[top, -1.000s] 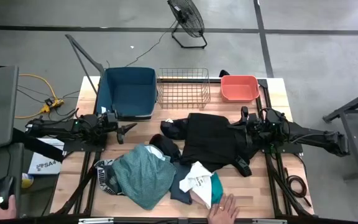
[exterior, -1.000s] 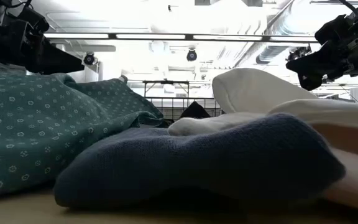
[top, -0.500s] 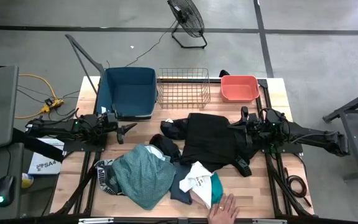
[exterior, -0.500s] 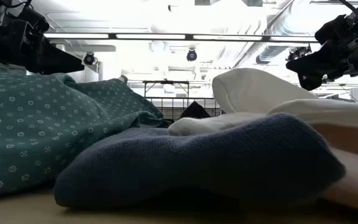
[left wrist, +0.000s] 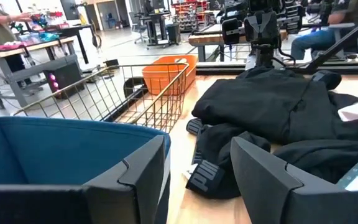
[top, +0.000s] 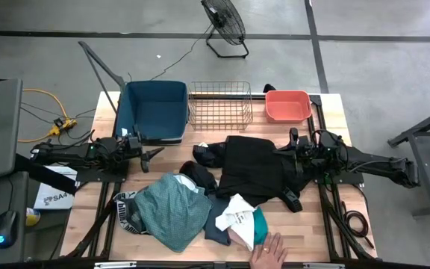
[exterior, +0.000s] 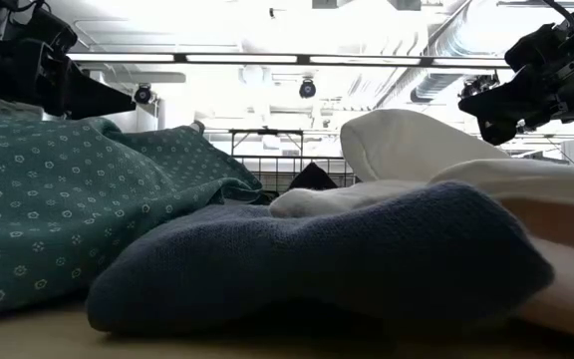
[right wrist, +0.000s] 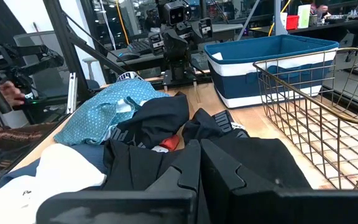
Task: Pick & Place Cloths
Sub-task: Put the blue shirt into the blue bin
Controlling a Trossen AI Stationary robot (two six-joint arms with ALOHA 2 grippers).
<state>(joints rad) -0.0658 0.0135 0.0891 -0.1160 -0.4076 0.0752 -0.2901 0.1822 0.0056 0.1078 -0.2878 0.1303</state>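
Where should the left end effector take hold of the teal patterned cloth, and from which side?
Probably at the raised, bunched fold of the teal patterned cloth nearest the left end effector, coming down from above: it lies crumpled in a mound, giving open fingers a ridge to pinch.

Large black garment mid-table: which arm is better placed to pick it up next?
Likely the right. The right gripper, fingers shut, sits at the large black garment's edge. The left gripper, open, waits beside the blue plastic tub, apart from it.
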